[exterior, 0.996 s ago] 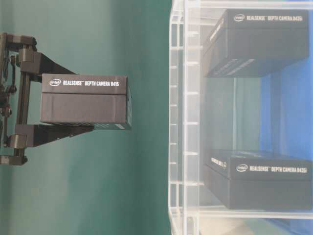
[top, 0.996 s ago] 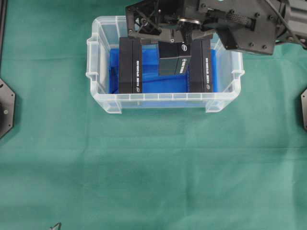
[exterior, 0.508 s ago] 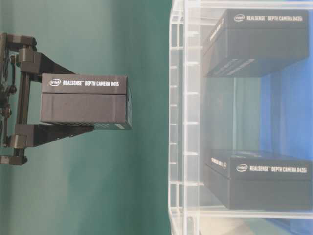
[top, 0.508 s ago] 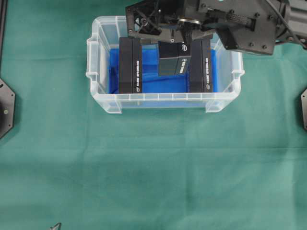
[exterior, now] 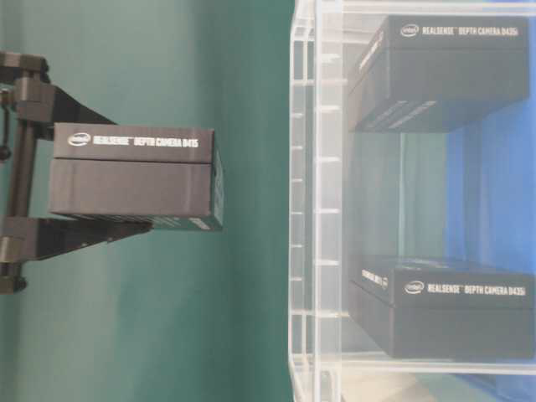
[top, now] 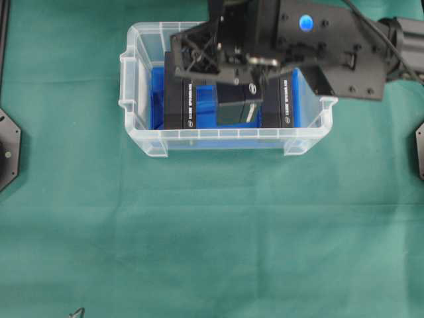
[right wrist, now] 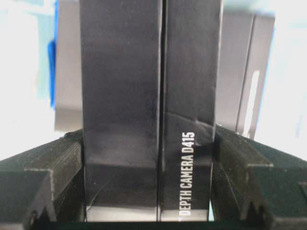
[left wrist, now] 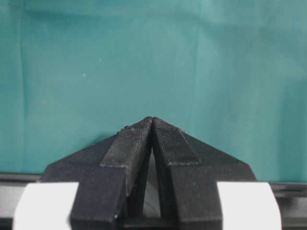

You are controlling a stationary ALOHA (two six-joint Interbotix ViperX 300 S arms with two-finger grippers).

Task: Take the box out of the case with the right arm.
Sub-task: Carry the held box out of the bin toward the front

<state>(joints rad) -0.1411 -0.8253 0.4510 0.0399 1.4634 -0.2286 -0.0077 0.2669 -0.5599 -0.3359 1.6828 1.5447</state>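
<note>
R gripper (top: 240, 83) sits above the case (top: 136, 79), over its middle. Held box (top: 239, 103) is clamped betw. the two fingers (right wrist: 53, 177), one on each flank, sticking out past the tips. Table-level view: box (exterior: 134, 176) is fully outside the case wall (exterior: 314, 201). Two more boxes lie inside the case, below the claw: one to its L (top: 179, 99), one to its R (top: 278, 99), held box betw. them from overhead. L gripper (left wrist: 152, 125) is over bare cloth (left wrist: 96, 62), well apart.
</note>
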